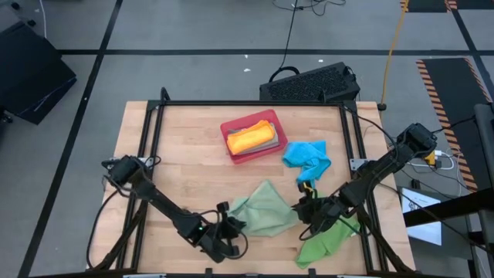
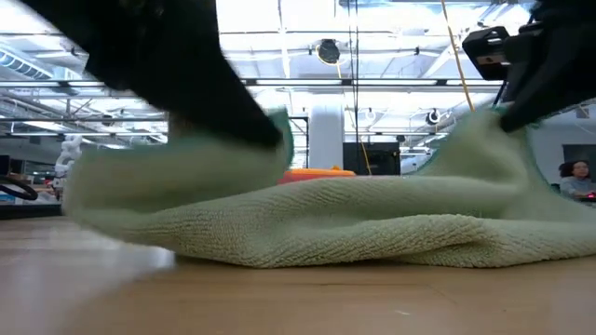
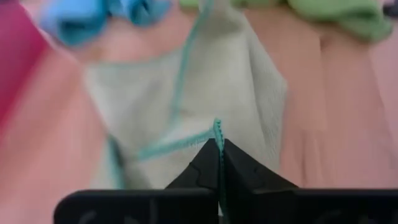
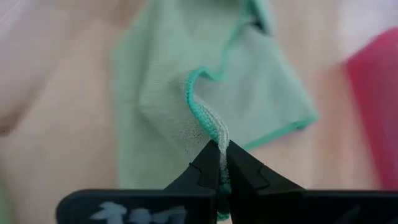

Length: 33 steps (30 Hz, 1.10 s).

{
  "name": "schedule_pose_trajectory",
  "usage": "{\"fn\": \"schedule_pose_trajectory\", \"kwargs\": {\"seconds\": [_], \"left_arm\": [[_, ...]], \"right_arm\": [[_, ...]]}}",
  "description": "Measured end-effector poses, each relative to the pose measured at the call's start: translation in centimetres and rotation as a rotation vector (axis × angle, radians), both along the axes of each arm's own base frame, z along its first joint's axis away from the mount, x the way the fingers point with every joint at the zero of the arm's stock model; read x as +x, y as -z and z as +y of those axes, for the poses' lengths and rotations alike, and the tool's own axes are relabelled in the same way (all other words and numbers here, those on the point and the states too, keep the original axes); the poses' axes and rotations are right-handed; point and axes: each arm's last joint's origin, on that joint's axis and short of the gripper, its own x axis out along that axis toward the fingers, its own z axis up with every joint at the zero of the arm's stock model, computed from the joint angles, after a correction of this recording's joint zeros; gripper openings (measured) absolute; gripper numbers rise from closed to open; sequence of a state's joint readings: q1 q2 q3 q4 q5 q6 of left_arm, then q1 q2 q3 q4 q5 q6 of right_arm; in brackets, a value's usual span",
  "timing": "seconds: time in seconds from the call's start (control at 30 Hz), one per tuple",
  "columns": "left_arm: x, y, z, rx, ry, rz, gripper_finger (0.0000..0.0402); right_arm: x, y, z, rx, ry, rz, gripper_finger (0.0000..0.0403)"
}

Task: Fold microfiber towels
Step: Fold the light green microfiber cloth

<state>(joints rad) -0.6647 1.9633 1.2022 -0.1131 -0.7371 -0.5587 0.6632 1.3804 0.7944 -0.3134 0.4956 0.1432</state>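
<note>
A sage green microfiber towel [image 1: 265, 207] lies crumpled near the table's front edge, its middle [image 2: 326, 219] resting on the wood. My left gripper [image 1: 233, 224] is shut on its left side and my right gripper [image 1: 302, 207] is shut on its right side. A bright green towel [image 1: 328, 239] lies bunched at the near right, partly under my right arm. Farther back on the right, a bright blue towel [image 1: 307, 157] lies in a heap. An orange towel [image 1: 251, 137] rests folded in the red tray [image 1: 231, 151]. My left gripper [image 3: 219, 144] pinches the sage towel's teal-stitched hem [image 3: 217, 129] between its two fingertips, slanting down from the table's near left. That end is raised [image 2: 270, 140] and the cloth slopes slack to the table. My right gripper [image 4: 219, 148] pinches a bunched fold of the teal hem [image 4: 213, 127] between its fingertips, slanting down from the table's right. That end is lifted [image 2: 484, 135] and the rest lies on the table.
A black metal frame [image 1: 247, 103] rims the table. A dark keyboard-like object [image 1: 312, 83] sits beyond the far edge. Bare wood [image 1: 185, 166] lies left of the tray and behind the sage towel.
</note>
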Motion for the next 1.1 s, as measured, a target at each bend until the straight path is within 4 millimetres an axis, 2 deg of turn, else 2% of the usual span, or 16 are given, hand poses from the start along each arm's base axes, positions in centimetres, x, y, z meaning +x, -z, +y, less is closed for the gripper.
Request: {"fn": "schedule_pose_trajectory", "kwargs": {"seconds": [0.13, 0.27, 0.4, 0.57, 0.73, 0.83, 0.93, 1.0, 1.1], "left_arm": [[-1.4, -4.1, 0.9, 0.053, -0.018, -0.039, 0.0007], [-3.4, -8.9, 2.1, 0.132, -0.002, -0.088, 0.0007], [-5.8, -13.9, 4.1, 0.195, 0.009, -0.162, 0.0007], [-8.6, -19.8, 7.4, 0.246, 0.005, -0.291, 0.0008], [-11.7, -24.4, 11.3, 0.221, -0.051, -0.425, 0.0009], [-13.5, -25.9, 12.6, 0.151, 0.007, -0.477, 0.0013], [-14.5, -26.2, 12.4, 0.044, 0.148, -0.486, 0.0005], [-14.6, -25.3, 11.7, -0.019, 0.224, -0.451, 0.0005], [-13.8, -22.6, 9.9, -0.071, 0.293, -0.361, 0.0012]], "right_arm": [[0.1, -0.9, -0.8, -0.064, 0.05, -0.069, 0.0004], [-0.2, -3.1, -2.1, -0.095, 0.063, -0.163, 0.0004], [-0.6, -6.9, -3.8, -0.134, 0.07, -0.358, 0.0004], [-1.3, -12.6, -6.6, -0.126, 0.028, -0.696, 0.0004], [-2.7, -16.8, -9.0, -0.054, -0.038, -1.019, 0.0004], [-3.6, -17.5, -9.5, 0.022, -0.042, -1.07, 0.0004], [-4.1, -16.9, -9.1, 0.127, -0.068, -0.992, 0.0004], [-4.1, -16.0, -8.7, 0.188, -0.066, -0.9, 0.0004], [-3.7, -14.4, -8.0, 0.26, -0.051, -0.753, 0.0004]]}}
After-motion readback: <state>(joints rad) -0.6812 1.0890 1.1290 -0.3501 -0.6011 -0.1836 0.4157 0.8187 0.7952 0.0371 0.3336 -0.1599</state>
